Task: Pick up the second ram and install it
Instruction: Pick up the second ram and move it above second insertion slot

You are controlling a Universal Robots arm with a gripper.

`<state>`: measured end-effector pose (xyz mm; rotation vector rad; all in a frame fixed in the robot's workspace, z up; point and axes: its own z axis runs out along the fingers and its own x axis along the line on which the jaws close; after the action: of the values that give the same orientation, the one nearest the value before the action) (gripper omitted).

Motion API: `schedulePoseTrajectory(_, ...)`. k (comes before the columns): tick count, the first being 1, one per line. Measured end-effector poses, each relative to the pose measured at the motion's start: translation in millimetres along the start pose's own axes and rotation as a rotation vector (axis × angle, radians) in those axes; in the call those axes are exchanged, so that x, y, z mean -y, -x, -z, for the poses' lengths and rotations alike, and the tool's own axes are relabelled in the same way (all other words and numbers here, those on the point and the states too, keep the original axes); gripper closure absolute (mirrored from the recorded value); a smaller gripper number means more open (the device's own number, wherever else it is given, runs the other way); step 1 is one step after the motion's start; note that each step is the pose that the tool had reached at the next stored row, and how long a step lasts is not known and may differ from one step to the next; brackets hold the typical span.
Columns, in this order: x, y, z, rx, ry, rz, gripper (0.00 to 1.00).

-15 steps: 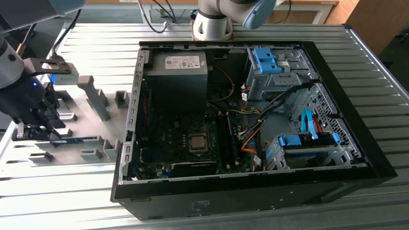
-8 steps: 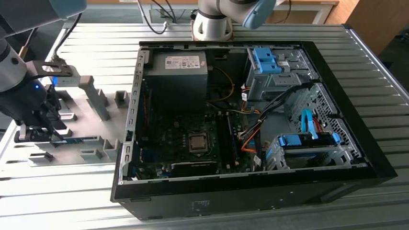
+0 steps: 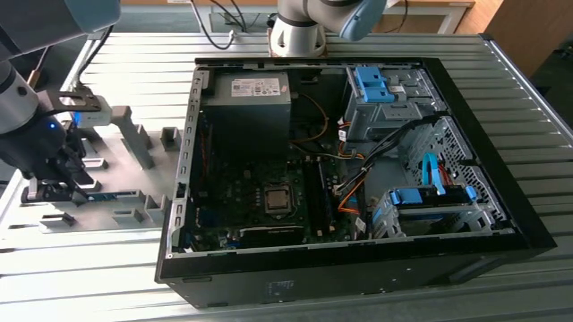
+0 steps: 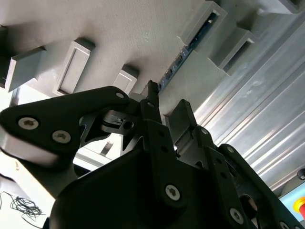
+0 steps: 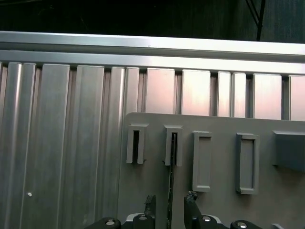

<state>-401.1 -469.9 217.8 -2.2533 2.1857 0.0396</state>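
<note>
The hand (image 5: 170, 197) hung spread astride the second ram (image 5: 170, 174), which stood on edge in a grey fixture block (image 5: 167, 149) on the counter (image 5: 62, 143), fingers clear of it. A clean grasp probably needed centring, then squeezing squarely on the flat faces.

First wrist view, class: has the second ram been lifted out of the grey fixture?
No: the second ram sits on edge in a slot of the grey fixture, between the fingers of the open gripper.
</note>
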Motion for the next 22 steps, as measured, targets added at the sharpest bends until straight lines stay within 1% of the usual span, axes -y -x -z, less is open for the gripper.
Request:
schedulePoseTrajectory(6, -0.1, -0.2, -10.4, -0.0017, 0.0000, 0.000, 0.63)
schedulePoseTrajectory(12, -0.1, -0.3, -17.3, -0.0019, -0.0001, -0.001, 0.63)
schedulePoseTrajectory(16, -2.7, -0.1, -19.3, -0.0018, -0.0002, -0.020, 0.63)
schedulePoseTrajectory(22, -2.8, -0.1, -19.5, -0.0017, -0.0004, -0.021, 0.63)
